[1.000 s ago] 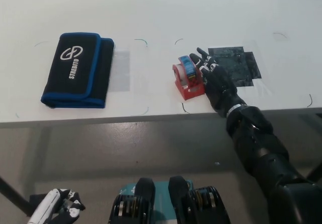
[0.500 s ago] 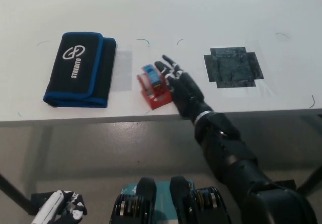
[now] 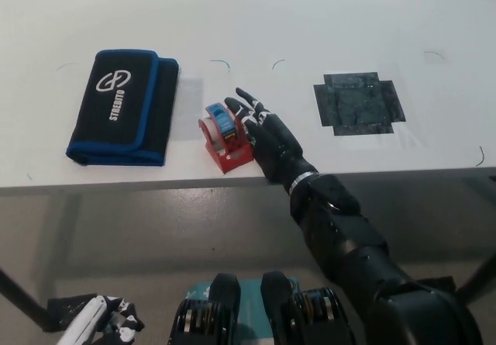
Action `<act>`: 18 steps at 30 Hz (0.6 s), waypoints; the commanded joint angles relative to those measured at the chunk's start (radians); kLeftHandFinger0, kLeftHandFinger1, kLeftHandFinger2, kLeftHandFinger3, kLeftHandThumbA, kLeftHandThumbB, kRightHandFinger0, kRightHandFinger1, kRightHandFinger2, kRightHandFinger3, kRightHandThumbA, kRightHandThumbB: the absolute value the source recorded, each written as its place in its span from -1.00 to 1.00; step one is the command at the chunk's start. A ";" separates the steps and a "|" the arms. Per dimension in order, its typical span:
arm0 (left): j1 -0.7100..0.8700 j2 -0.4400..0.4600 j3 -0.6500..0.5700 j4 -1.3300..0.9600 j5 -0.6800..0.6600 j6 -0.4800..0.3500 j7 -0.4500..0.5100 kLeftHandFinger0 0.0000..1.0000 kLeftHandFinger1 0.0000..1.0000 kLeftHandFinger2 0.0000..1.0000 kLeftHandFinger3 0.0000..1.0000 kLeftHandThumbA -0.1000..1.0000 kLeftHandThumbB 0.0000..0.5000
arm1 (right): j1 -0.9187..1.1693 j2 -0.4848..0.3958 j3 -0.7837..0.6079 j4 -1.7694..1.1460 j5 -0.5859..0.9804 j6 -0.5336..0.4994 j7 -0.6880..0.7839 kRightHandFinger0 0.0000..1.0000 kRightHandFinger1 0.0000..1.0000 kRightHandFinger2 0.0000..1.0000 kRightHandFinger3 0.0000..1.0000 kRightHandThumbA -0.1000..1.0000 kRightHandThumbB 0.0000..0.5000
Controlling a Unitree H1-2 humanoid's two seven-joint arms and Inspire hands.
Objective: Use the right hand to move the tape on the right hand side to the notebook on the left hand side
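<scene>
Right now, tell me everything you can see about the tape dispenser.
The tape dispenser is a small red holder, plastic by its look, carrying a roll with a blue band around a pale core. It stands upright on the white table near the front edge, just right of the black, blue-trimmed notebook, apart from it. The black right hand sits against its right side, fingers spread, not closed around it. The left hand rests low, off the table.

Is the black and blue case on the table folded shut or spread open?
Folded shut. The case lies flat on the white table, its blue-edged flap wrapped over the right side, and only the outer face with the logo shows.
</scene>
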State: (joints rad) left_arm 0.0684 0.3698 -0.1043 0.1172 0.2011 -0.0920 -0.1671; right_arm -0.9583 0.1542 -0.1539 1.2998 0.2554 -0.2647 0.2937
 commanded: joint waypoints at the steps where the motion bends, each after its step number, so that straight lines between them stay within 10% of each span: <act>1: 0.003 0.013 0.004 -0.029 0.002 -0.011 -0.007 -0.67 -0.51 -0.13 0.44 -0.78 -0.35 | -0.024 0.035 0.025 0.017 -0.027 0.032 0.001 1.00 1.00 1.00 1.00 1.00 0.96; 18: 0.062 0.026 0.012 -0.030 0.012 -0.040 0.005 -0.78 -0.56 -0.10 0.42 -0.69 -0.32 | 0.071 -0.071 0.098 -0.293 -0.094 -0.024 -0.021 1.00 1.00 1.00 1.00 1.00 0.70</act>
State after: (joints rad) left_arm 0.1150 0.3707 -0.1027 0.1101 0.2023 -0.0929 -0.1674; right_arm -0.9014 0.1289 -0.0929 1.1799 0.2201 -0.2740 0.2870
